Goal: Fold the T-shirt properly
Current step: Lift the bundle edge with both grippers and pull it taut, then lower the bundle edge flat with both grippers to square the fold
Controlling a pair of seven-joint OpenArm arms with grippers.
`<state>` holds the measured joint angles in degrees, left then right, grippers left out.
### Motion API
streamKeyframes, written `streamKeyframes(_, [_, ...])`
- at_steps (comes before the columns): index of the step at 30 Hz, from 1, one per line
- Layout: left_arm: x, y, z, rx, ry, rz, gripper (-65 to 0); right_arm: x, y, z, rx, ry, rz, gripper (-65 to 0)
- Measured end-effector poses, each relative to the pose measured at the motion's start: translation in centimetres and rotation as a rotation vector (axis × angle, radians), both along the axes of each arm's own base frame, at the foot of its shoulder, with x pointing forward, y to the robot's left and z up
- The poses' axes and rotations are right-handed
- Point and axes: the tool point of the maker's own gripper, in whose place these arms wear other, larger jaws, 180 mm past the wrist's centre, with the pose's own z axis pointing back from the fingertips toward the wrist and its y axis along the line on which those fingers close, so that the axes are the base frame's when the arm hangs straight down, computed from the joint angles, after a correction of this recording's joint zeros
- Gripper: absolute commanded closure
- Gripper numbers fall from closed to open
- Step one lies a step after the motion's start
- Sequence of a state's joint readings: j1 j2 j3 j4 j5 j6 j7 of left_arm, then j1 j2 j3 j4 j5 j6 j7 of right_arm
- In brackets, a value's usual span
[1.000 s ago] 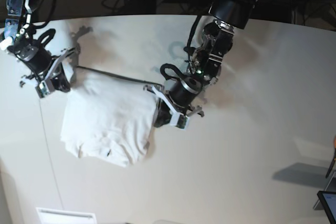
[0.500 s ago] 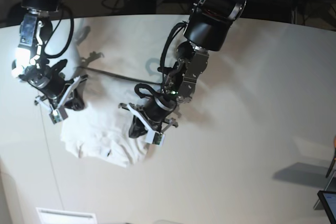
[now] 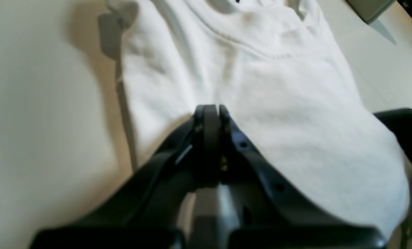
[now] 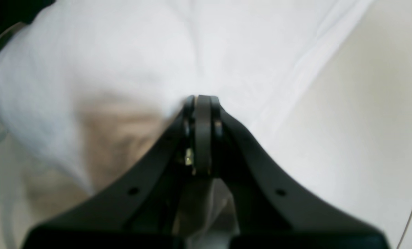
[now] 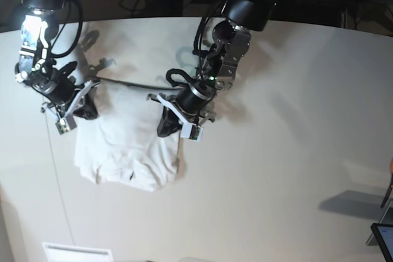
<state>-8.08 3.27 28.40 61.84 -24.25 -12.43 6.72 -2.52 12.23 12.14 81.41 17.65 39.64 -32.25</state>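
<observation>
Off-white tabletop (image 5: 288,151), with the rumpled white T-shirt (image 5: 126,151) lying near its left side.

Both hands (image 5: 174,128) (image 5: 72,113) clamped, low

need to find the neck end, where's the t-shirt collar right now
In the base view the collar lies at the T-shirt's near edge, left of centre on the table, below both grippers.

My T-shirt (image 5: 126,145) is plain white, with a small dark mark near the collar; the table (image 5: 288,151) off-white, smooth; my left claw (image 3: 209,114) and right claw (image 4: 200,103) black.
</observation>
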Motion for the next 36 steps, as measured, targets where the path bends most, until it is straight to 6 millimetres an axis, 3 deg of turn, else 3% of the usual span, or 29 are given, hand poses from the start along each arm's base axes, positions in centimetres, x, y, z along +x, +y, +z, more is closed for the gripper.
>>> streamKeyframes(14, [-2.8, 0.6, 0.7, 0.005, 0.002, -0.013, 0.0, 0.5, 1.6, 0.1, -0.028, 0.002, 0.071, -0.1])
streamKeyframes(20, [-1.5, 3.8, 1.5, 0.085, -0.040, 0.044, 0.0, -0.2, 1.8, 0.4, -0.036, -0.006, 0.081, -0.1])
streamKeyframes(28, [-2.0, 4.9, 4.1, 0.078, -0.106, 0.041, 0.0, -0.9, 3.3, 0.1, 0.009, -0.002, 0.082, -0.1])
streamKeyframes(36, [-0.9, 7.4, 3.8, 0.083, -0.099, 0.119, 0.0, -0.7, 4.0, 0.1, -0.009, 0.001, 0.116, -0.1])
